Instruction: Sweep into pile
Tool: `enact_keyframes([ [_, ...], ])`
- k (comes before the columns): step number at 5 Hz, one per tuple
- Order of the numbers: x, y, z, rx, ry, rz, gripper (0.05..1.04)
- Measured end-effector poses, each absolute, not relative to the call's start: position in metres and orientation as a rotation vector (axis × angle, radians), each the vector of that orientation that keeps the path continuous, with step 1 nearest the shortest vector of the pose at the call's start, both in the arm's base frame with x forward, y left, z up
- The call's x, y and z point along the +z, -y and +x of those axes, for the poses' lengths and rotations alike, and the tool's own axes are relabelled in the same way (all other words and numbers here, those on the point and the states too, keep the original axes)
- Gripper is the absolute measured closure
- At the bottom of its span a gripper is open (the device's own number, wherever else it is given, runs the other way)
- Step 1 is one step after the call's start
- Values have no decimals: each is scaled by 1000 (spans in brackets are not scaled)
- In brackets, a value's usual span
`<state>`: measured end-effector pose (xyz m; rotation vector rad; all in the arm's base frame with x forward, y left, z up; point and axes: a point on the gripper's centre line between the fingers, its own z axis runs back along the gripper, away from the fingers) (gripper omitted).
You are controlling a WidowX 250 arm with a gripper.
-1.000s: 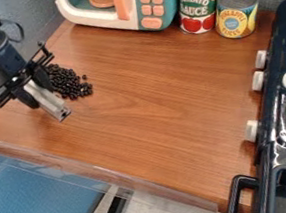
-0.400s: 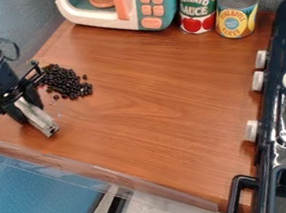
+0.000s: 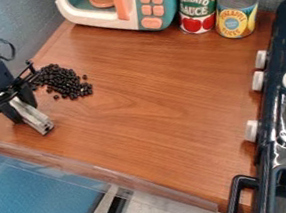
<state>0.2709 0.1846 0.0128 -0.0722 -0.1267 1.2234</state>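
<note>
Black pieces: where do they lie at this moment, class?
The black pieces lie toward the camera view's upper left, on the wooden counter beside the gripper.

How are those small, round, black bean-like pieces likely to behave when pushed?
The pieces will probably scatter rather than shift as one mass: they lie loose, and a few sit apart from the heap. Their rounded shape suggests rolling on the flat, brown wood-grain counter. Each looks tiny, so a light nudge should likely move them.
</note>
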Motion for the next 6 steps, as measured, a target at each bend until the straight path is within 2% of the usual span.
enact_keyframes([
  [3, 12, -191, 283, 1223, 144, -71, 697],
  [6, 11, -167, 303, 1225, 136, -106, 697],
])
